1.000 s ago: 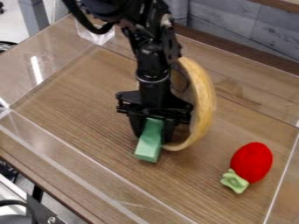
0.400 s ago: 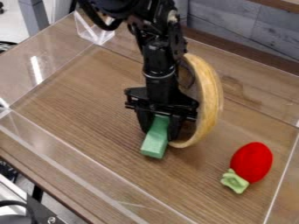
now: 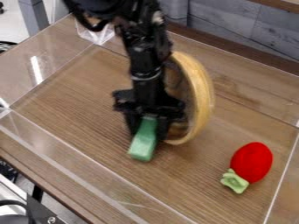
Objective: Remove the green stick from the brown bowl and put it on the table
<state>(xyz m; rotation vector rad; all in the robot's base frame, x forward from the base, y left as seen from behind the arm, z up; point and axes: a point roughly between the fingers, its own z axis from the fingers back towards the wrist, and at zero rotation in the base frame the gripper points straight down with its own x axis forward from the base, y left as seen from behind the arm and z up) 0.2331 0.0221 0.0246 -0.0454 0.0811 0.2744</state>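
While I watch the one camera view, gripper (image 3: 147, 120) pointing down, pinched on the green stick (image 3: 145, 141), its low end on the table (image 3: 82, 114), just left of the tipped brown bowl (image 3: 197, 94), red strawberry toy (image 3: 250, 162) near right.

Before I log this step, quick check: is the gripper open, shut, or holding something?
Gripper: shut on the light green flat rectangular stick, pointing down, the stick's lower end at the brown wood-grain table.
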